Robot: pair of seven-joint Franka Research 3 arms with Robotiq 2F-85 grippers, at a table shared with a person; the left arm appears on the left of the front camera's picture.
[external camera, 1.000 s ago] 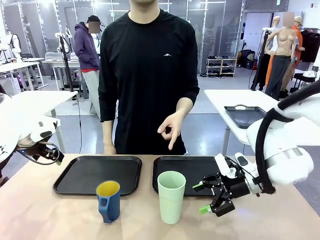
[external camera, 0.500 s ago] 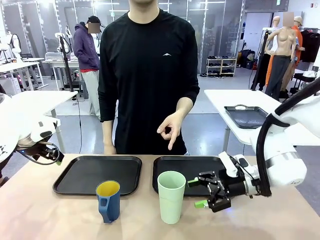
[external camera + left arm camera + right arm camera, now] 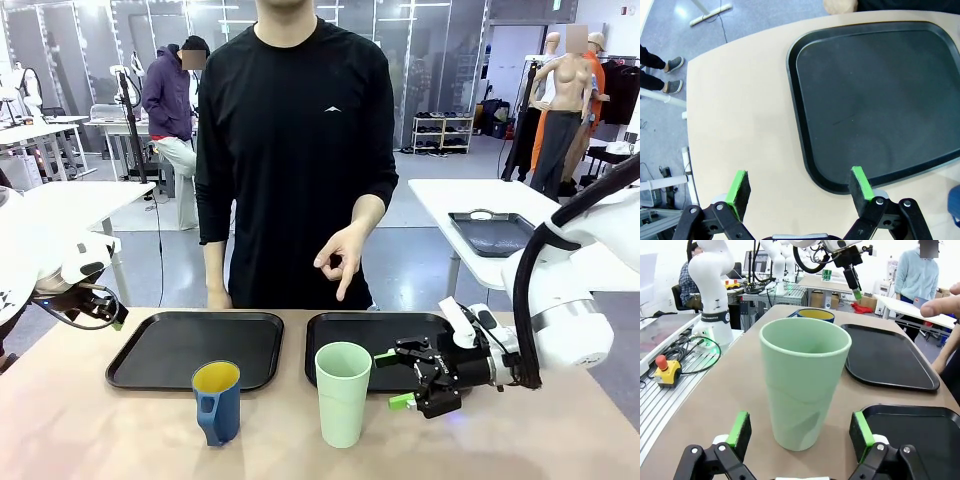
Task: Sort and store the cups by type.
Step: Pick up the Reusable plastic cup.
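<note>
Both sets of my jaws gape wide, holding nothing: my right gripper (image 3: 392,380) faces the mint-green tumbler (image 3: 343,393) at lower centre, my left gripper (image 3: 799,179) hovers far left.

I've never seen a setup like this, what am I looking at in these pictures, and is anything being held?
Two white robot arms share a table with a person opposite. One picture comes from a fixed camera between the arms; the other two from cameras on each wrist, looking along the gripper fingers. On the table stand a green tumbler and a blue mug, in front of a black left tray and right tray. The right gripper is open beside the tumbler, not touching it. The left gripper hangs open by the left tray. Nothing is held.
</note>
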